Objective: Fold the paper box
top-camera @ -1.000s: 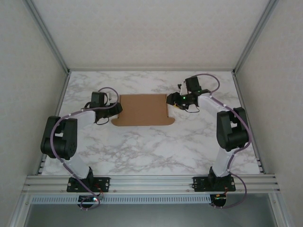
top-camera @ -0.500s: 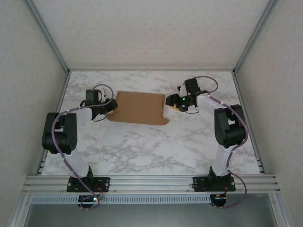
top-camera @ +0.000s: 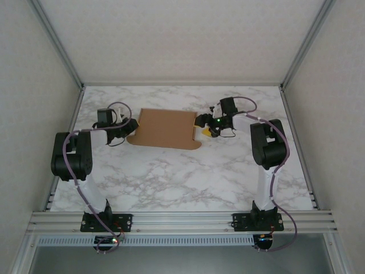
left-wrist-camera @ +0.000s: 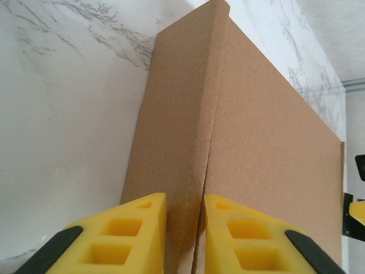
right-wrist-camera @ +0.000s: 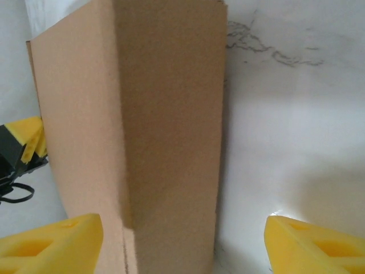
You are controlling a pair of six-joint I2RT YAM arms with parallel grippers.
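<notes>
Left claw pinches the left edge of the paper box, lying toward the far tabletop. Right claw gapes wide, seemingly straddling its right edge. With this one-sided grip, the sheet could swivel or crease crookedly.

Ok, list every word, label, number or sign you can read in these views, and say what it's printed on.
No text can be read anywhere.
The paper box is plain brown cardboard, unprinted on every face shown.
The yellow fingers and the marbled table carry no marks either.
</notes>
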